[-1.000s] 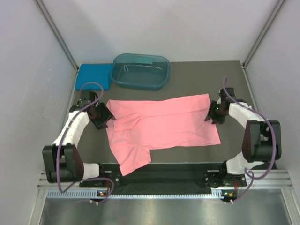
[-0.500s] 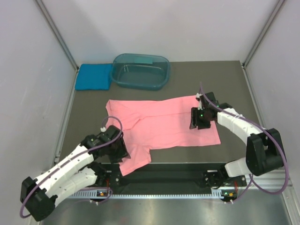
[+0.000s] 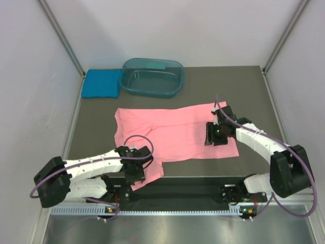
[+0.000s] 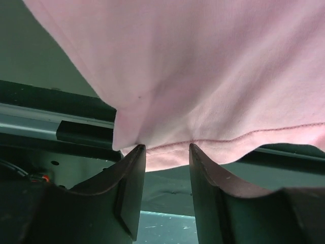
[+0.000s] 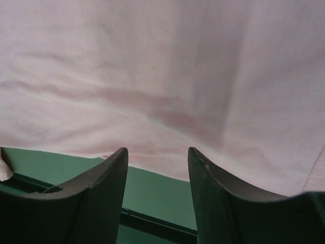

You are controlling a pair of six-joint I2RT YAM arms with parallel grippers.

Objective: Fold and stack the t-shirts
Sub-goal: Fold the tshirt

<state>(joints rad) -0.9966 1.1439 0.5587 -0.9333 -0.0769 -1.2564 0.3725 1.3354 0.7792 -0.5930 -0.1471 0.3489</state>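
The salmon-pink t-shirt (image 3: 172, 132) lies spread flat across the middle of the dark table (image 3: 223, 81), its length running left to right, with one short sleeve reaching toward the near edge and lying partly over the black mounting rail (image 3: 193, 184) there. The left gripper (image 3: 138, 170) is low at that near sleeve. In the left wrist view its two fingers (image 4: 129, 178) stand apart, and the stitched hem of the sleeve sits right at their tips, partly in the gap, with nothing pinched. The right gripper (image 3: 211, 134) is over the right-hand part of the same shirt, just inside its right edge. In the right wrist view its fingers (image 5: 101, 188) are also spread, with pink cloth lying just ahead of them and a strip of bare table showing between them; they hold nothing. The teal-blue t-shirt (image 3: 101, 83) lies folded in a flat rectangle at the far left corner of the table, well apart from both grippers. Just to its right, touching it or nearly so, sits the dark teal see-through tub (image 3: 152, 77) along the far edge.
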